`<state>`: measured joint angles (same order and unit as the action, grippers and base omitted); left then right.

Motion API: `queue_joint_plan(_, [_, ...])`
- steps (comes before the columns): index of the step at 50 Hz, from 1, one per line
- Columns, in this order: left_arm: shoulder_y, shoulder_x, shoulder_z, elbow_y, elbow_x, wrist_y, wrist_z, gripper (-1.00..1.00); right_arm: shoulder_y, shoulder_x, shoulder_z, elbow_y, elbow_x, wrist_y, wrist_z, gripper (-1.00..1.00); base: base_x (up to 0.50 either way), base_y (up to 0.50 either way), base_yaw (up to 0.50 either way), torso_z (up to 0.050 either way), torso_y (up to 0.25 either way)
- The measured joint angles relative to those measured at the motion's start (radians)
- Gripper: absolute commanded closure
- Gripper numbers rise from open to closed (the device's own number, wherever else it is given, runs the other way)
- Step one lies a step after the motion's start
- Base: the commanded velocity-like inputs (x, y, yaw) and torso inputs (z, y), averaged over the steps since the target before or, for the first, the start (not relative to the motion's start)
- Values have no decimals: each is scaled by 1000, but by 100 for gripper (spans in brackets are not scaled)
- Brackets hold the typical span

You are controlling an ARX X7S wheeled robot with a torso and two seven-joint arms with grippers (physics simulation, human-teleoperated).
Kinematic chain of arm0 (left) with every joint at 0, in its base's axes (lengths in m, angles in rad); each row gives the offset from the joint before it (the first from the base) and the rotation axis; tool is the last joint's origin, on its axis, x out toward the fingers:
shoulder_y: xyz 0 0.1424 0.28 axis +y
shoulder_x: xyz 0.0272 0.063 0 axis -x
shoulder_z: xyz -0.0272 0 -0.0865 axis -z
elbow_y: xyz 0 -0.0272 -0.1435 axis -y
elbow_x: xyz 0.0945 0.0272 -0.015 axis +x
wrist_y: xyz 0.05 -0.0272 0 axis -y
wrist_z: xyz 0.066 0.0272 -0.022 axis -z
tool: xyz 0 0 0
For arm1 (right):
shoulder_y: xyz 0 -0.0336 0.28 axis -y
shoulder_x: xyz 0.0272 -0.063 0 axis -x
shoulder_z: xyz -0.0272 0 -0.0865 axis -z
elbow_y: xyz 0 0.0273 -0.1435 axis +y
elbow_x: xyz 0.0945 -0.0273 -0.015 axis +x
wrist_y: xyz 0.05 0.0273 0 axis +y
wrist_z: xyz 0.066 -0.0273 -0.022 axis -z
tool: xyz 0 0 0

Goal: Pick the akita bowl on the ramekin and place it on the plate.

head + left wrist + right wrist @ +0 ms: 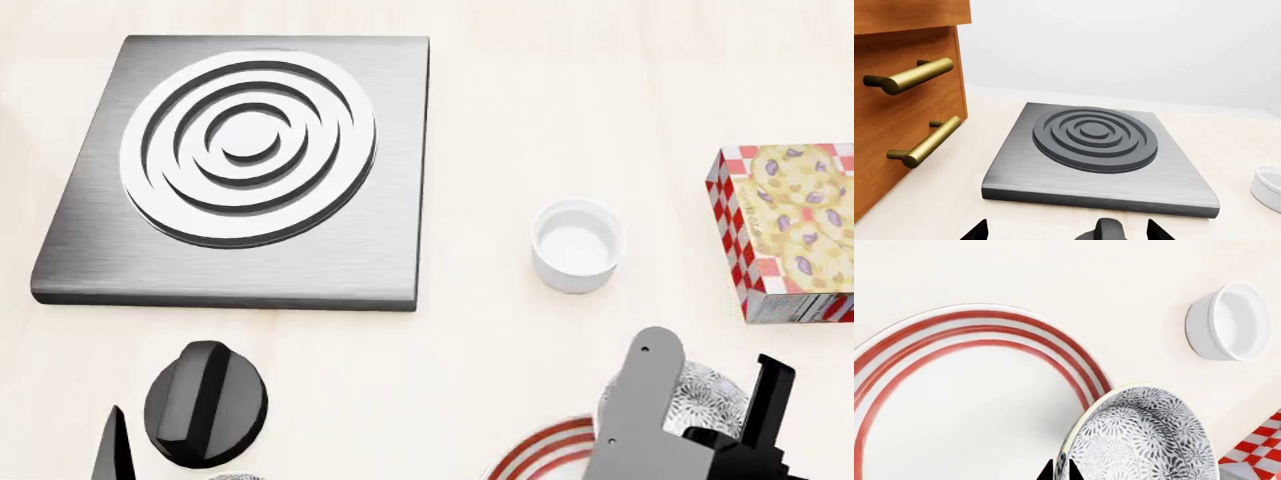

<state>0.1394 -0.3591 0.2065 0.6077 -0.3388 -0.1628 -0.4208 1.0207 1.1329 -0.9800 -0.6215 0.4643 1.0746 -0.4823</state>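
Observation:
My right gripper (1061,472) is shut on the rim of the akita bowl (1147,440), a white bowl with a fine grey-black pattern. The bowl hangs over the edge of the plate (954,390), which is white with red rings. From the head camera, the bowl (710,392) sits between the right gripper's fingers (641,400), above the plate's rim (547,455). The ramekin (577,245) stands empty on the counter beyond them, also visible as a plain white cup (1227,322). My left gripper (1067,233) is open and holds nothing, low over the counter.
A grey burner plate with raised rings (240,160) lies at the far left. A black knob (203,400) sits in front of it, near my left fingertip (114,448). A cookie box (787,230) stands at the right. Wooden drawers with brass handles (911,77) flank the burner.

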Motion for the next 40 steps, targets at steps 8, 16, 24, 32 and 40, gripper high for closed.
queue_joint_plan(8, [0, -2, 2, 0, -1, 1, -3, -100, -35, 16, -1, -19, 13, -15, 21, 100, 0, 0, 0, 0, 1])
queue_joint_plan(16, [0, -3, 5, 0, 0, 2, -5, -100, -69, 31, -3, -39, 26, -26, 43, 100, 0, 0, 0, 0, 0])
queue_joint_plan(24, [0, -5, 7, 1, -1, 3, -7, -100, -98, 42, -3, -51, 38, -39, 64, 100, 0, 0, 0, 0, 0])
queue_joint_plan(32, [-1, -7, 10, -1, 0, 5, -8, -100, -117, 47, 1, -53, 45, -53, 82, 100, 0, 0, 0, 0, 0])
queue_joint_plan(40, [-3, -8, 13, -6, 0, 6, -10, -100, -131, 43, 4, -48, 46, -71, 100, 100, 0, 0, 0, 0, 1])
